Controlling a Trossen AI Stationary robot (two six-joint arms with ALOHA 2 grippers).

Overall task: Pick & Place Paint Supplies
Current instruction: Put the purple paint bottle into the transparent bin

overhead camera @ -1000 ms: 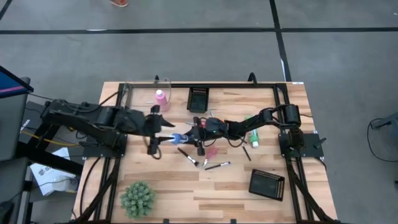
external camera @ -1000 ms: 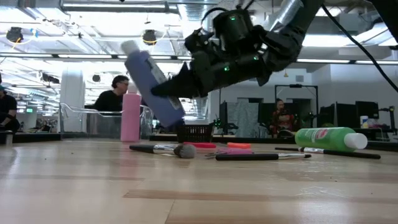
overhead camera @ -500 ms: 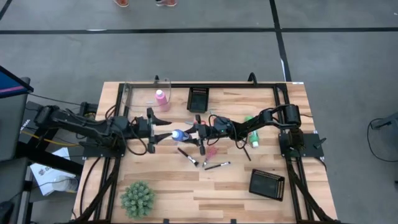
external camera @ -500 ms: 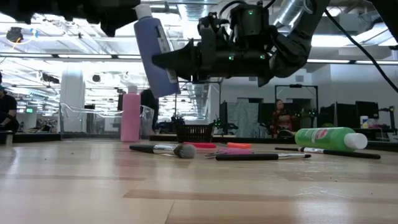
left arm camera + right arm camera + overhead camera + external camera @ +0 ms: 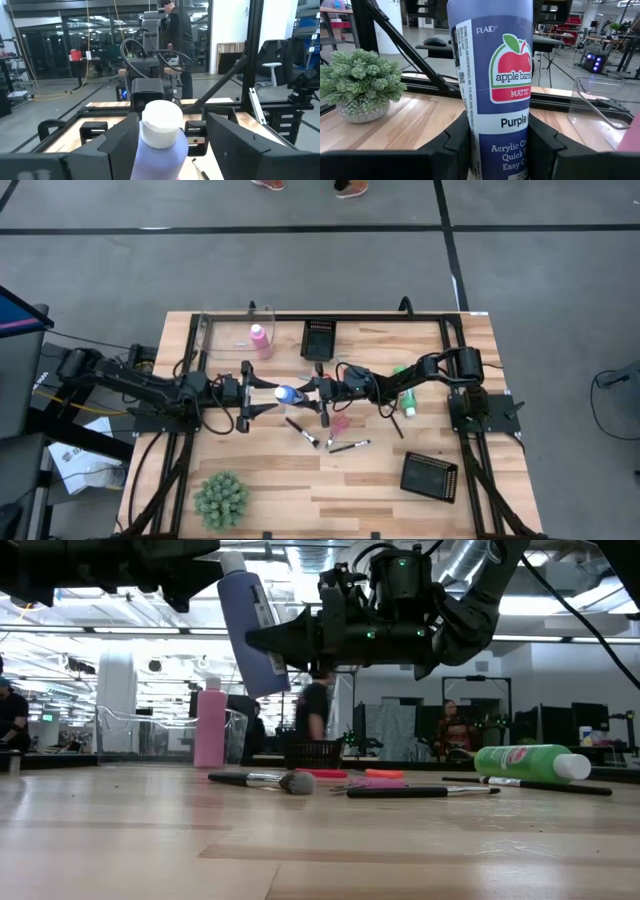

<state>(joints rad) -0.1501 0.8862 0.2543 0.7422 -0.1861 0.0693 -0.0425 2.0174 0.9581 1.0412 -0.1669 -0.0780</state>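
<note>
A blue-purple paint bottle (image 5: 250, 630) with a white cap (image 5: 161, 122) hangs above the table's middle, nearly upright, cap tipped toward the left. My right gripper (image 5: 305, 393) is shut on it. My left gripper (image 5: 268, 391) is open, one finger on either side of the cap, apart from it. A pink bottle (image 5: 259, 337) stands at the far left. A green bottle (image 5: 408, 398) lies on its side. Dark-handled brushes (image 5: 348, 446) and pink-red scissors (image 5: 340, 423) lie flat on the wood. My right gripper pinches the bottle's body (image 5: 500, 130) between its two fingers (image 5: 457, 145), a little below the middle, over the label. The fingers come level from the table's right and lie across the bottle. The bottle is lifted clear of the table, cap up and leaning left.
Two black mesh trays sit at the far middle (image 5: 319, 338) and near right (image 5: 429, 474). A spiky green plant (image 5: 220, 498) stands near left. A clear container (image 5: 232, 330) surrounds the pink bottle. People move in the room behind.
My right gripper has raised the bottle and tipped it from a strong slant to nearly upright, keeping hold. My left gripper has come down a little and now shows at cap height in the low view.
</note>
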